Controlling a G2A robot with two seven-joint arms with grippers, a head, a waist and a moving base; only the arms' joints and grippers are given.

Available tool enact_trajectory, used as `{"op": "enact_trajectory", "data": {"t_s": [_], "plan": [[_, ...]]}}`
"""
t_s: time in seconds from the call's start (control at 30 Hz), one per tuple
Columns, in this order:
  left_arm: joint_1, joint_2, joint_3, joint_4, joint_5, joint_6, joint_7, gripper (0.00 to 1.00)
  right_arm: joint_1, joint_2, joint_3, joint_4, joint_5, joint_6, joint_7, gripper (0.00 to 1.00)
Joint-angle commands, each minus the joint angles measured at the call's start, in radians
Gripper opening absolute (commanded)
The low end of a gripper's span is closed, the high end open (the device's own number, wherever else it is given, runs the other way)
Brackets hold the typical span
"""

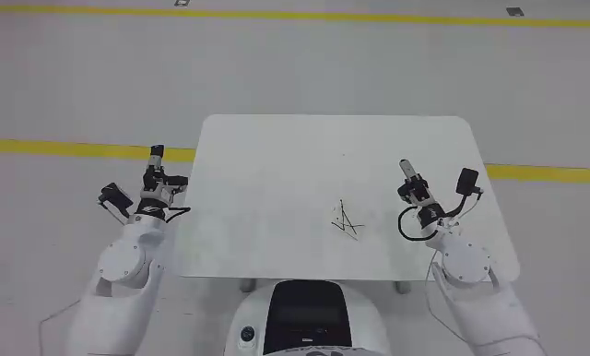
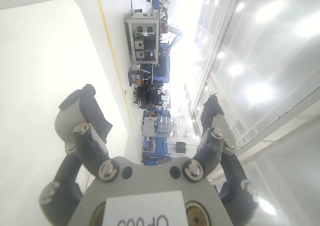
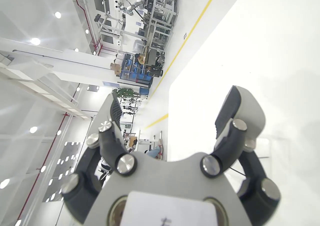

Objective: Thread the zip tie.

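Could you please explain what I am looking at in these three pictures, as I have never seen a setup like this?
This is a two-armed robot standing at a white table. The top view looks down from a camera above its arms. The other two pictures come from cameras on its wrists, each looking out along its own tool. The left tool is by the table's left edge, and the right tool is over the table's right part. Both are open and hold nothing. On the table, nearer the right arm, lies a small crossed cluster of thin black zip ties; I cannot tell how many.
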Motion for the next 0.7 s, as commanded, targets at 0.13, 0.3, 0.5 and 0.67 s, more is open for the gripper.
{"op": "enact_trajectory", "data": {"t_s": [0.13, 0.3, 0.5, 0.67], "plan": [[0.002, 0.008, 0.029, -0.011, 0.177, -0.020, -0.088, 1.00, 0.000, 0.000, 0.000, 0.000, 0.000, 0.000, 0.000, 1.00], [0.001, 0.013, 0.040, -0.007, 0.303, -0.072, -0.125, 1.00, 0.000, 0.000, 0.000, 0.000, 0.000, 0.000, 0.000, 1.00], [0.001, 0.013, 0.040, -0.007, 0.303, -0.072, -0.125, 1.00, 0.000, 0.000, 0.000, 0.000, 0.000, 0.000, 0.000, 1.00], [-0.033, 0.021, 0.065, 0.018, 0.400, -0.082, -0.252, 1.00, 0.000, 0.000, 0.000, 0.000, 0.000, 0.000, 0.000, 1.00]]}}
